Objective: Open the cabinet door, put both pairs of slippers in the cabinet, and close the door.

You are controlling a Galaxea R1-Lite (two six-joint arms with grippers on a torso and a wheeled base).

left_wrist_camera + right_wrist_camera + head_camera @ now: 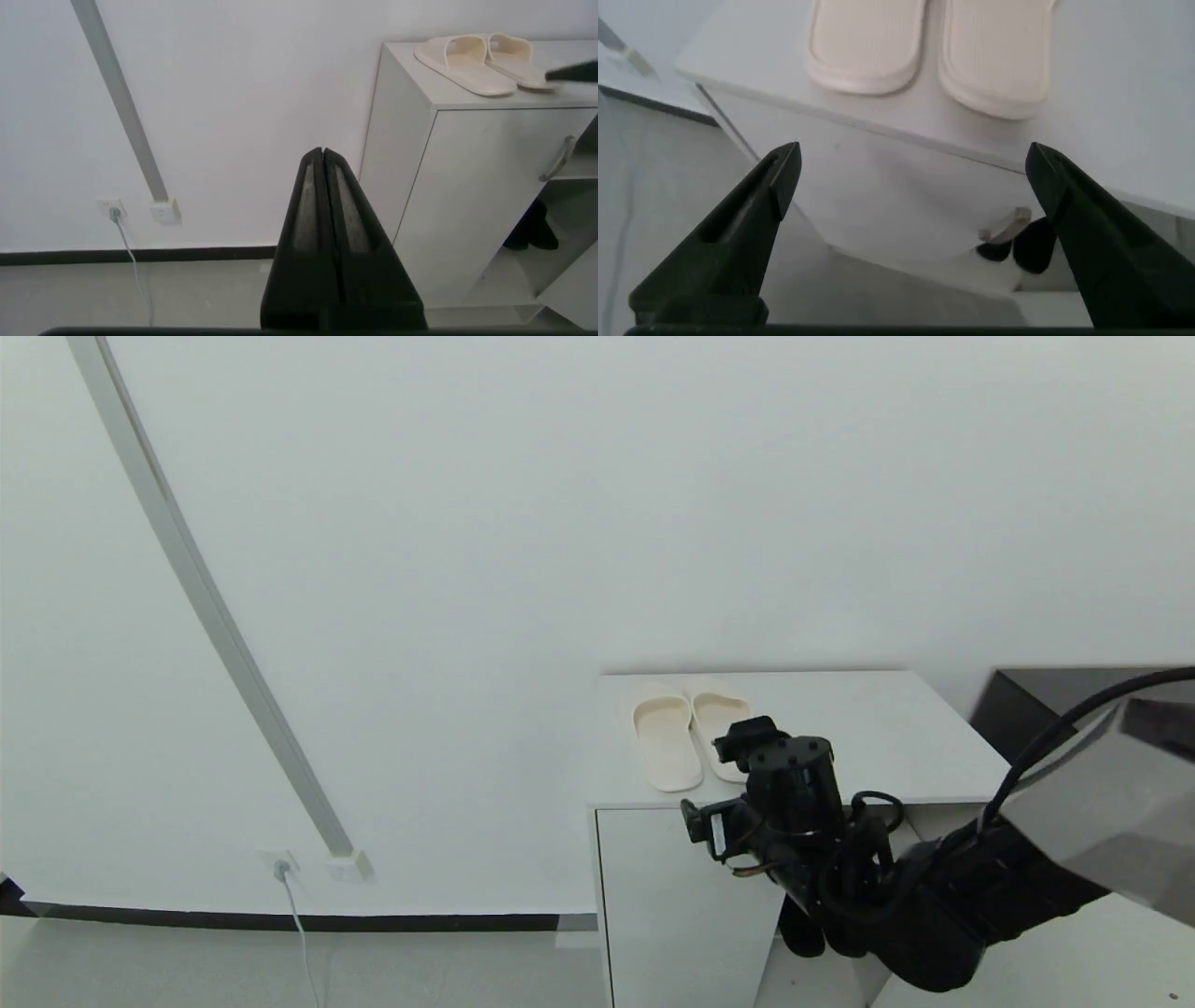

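White wall [560,523], cream slippers [665,742] atop cabinet [887,737], right end effector [913,159] spread, empty, left end effector [323,157] closed, empty.

My right arm [934,905] is matt black toward the wrist, built of rounded housings with a squat cylinder at the wrist. Thin black cables [873,803] curl in loops beside it. A thick cable [1074,719], also black, arcs over a pale grey shell [1120,803]. A small white tag [717,833] sits at the wrist. My right gripper [913,159] has two black wedge-shaped fingers [738,243] that taper to blunt tips. My left gripper [322,163] is black too, with long flat fingers, each with a shallow recess down its length.
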